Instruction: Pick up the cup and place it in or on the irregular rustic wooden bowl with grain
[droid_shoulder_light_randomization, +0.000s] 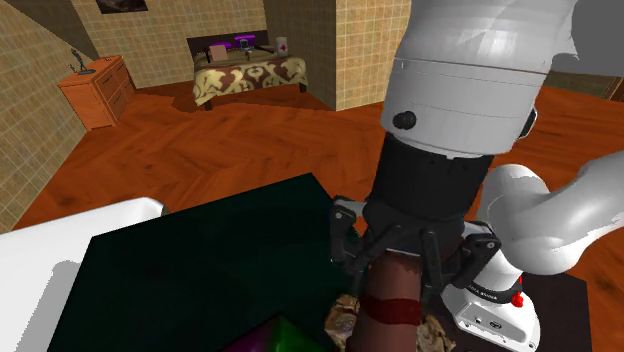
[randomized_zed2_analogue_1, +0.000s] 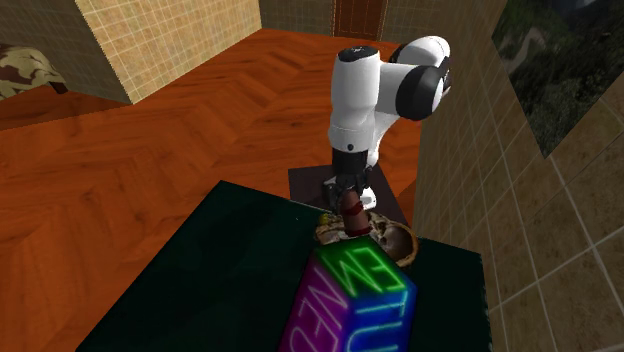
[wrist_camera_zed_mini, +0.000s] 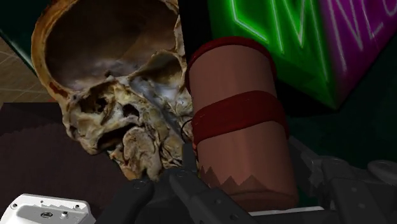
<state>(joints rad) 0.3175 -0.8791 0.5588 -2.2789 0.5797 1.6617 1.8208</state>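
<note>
Pointing down — tool clasping cup

The desk stands just before the robot's stand. On the desk's end nearest to the stand lies the bowl. The cube sits on the desk just beside the bowl, on the side away from the stand. The cup is clasped between the fingers, over the bowl's rim. In the shoulder view a bed stands far behind the desk, and a dresser is to its left.
</note>
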